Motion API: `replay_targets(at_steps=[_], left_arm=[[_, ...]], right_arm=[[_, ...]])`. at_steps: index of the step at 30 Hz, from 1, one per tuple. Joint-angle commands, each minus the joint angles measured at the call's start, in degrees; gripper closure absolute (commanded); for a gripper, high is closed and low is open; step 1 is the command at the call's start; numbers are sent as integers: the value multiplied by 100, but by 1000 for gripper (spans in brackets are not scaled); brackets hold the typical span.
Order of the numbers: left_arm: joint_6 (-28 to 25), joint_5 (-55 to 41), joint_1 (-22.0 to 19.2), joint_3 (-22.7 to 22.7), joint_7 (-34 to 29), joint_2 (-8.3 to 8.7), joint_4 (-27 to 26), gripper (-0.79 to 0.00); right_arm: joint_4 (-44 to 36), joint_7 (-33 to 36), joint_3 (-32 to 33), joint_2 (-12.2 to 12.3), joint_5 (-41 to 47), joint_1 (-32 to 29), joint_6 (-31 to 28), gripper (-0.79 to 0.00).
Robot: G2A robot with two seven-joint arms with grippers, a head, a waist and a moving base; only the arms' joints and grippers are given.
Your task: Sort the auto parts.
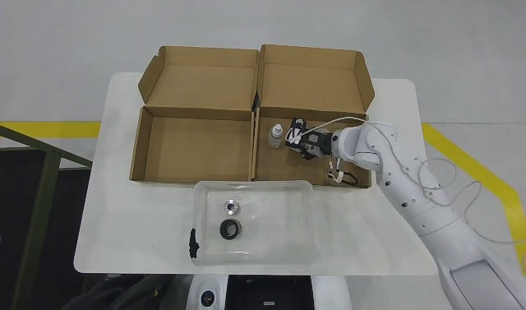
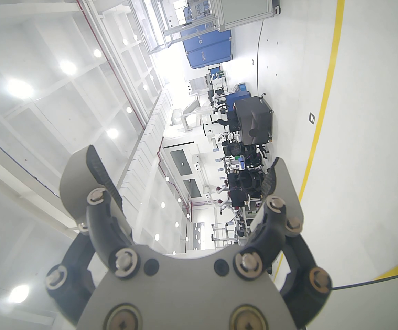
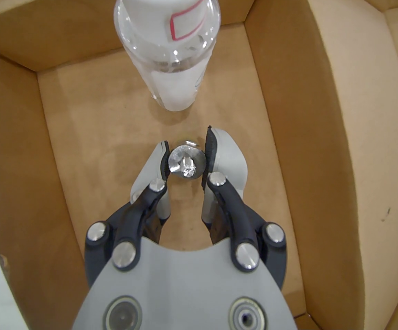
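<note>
white table [image 1: 123, 228] w/ two open cardboard boxes side by side at the back: left box [image 1: 193, 150] and right box [image 1: 279, 168], lids folded back. clear plastic tray [image 1: 283, 236] sits just in front of them, nr the table's front edge.

right arm [image 1: 411, 195] comes in from the front-right corner, elbow bent, forearm angled across the right box's front wall, wrist pointing toward the box's inner left side. right gripper [image 1: 297, 141] [image 3: 186, 139] is at the right box, fingers closed most of the way and pinching a round metal part [image 3: 186, 166] btwn the pads; can't tell if the part touches the box floor.

clear bottle [image 1: 277, 135] [image 3: 171, 53] w/ white cap stands upright in the same box, just beyond the fingertips, not touching.

left gripper [image 2: 185, 155] is aimed roughly level across the room, fingers spread wide, nothing in them.

in the tray: a silver part [image 1: 231, 204] and a black ring [image 1: 229, 229], near each other, ring closer to the front edge.
</note>
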Motion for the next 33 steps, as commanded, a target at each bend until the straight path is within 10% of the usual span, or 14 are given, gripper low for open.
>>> replay_targets(at_steps=[1, 33], left_arm=[[0, 0, 0, 0, 0, 0, 0, -785], [0, 0, 0, 0, 0, 0, 0, -785]], right_arm=[[9, -19, -28, -14, -2, 9, 15, -219], [-3393, -390, 1471, 524, 162, -2211, -187, -332]])
